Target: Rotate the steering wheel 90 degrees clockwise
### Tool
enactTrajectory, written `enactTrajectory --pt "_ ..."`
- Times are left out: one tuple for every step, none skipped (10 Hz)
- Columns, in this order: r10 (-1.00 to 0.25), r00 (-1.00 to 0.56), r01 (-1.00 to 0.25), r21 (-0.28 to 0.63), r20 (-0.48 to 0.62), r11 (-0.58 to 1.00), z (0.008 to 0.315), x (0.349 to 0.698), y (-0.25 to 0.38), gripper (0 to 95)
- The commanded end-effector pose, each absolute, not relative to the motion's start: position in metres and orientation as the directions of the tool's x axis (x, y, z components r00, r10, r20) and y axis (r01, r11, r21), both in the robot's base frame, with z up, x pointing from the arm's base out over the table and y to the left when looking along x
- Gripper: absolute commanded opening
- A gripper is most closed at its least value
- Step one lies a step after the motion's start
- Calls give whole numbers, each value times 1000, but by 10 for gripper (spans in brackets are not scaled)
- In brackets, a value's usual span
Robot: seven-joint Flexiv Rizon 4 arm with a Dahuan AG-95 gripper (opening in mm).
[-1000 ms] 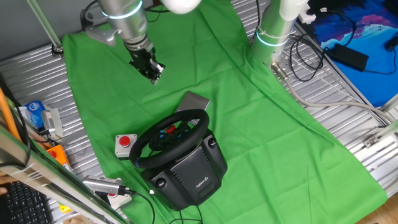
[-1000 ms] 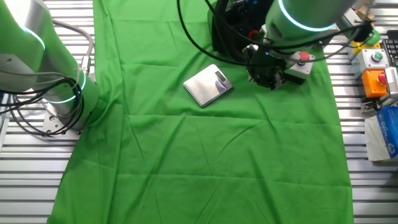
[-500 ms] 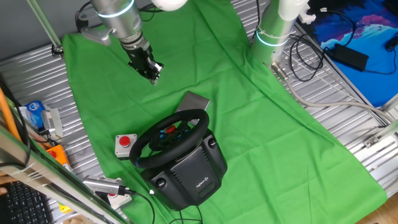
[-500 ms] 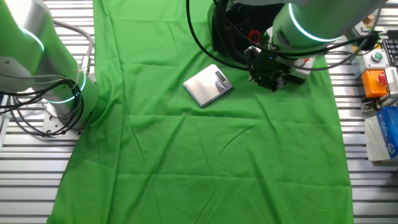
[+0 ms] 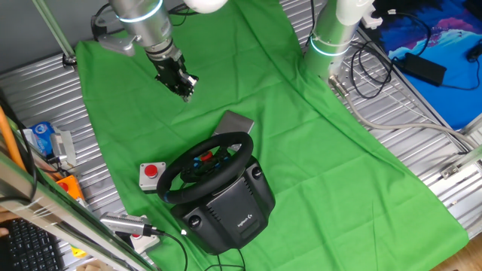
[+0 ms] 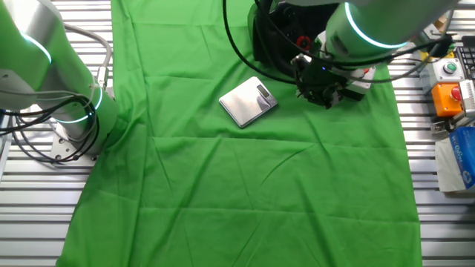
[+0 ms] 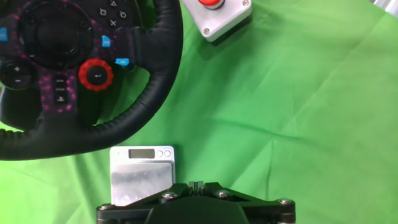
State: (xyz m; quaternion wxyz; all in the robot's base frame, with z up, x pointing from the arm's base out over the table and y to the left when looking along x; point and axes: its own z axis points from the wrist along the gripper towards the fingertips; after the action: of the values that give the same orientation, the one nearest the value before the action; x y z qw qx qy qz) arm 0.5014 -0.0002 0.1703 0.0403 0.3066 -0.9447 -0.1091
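Observation:
The steering wheel (image 5: 172,172) is a black rim with red and blue hub buttons, mounted on a bulky black base (image 5: 233,211) near the front of the green cloth. In the hand view its rim (image 7: 163,68) fills the upper left. In the other fixed view it (image 6: 276,30) is mostly hidden behind the arm. My gripper (image 5: 185,89) hangs in the air behind the wheel, apart from it, fingers together and empty. It also shows in the other fixed view (image 6: 325,96) and at the bottom of the hand view (image 7: 196,185).
A silver scale (image 5: 236,123) lies on the cloth between gripper and wheel, off to one side of the hand (image 7: 142,180). A small grey box with a red push button (image 5: 152,175) sits beside the wheel (image 7: 221,15). A second arm's base (image 5: 331,38) stands at the cloth's edge.
The arm shifted slightly sideways between one second and half a second ago; since then nothing has moved. The wheel has not turned.

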Motion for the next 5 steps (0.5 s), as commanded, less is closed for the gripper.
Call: enactTrajectory --pt "-584 -811 -568 263 -20 780 167 504 8 0" --pt "-571 -820 -555 282 -32 782 167 504 12 0" --pt "-565 -824 -550 285 -34 785 166 505 14 0" --pt "-546 -836 -533 297 -42 792 164 506 18 0" --pt "-526 -849 -512 311 -46 801 162 507 25 0"
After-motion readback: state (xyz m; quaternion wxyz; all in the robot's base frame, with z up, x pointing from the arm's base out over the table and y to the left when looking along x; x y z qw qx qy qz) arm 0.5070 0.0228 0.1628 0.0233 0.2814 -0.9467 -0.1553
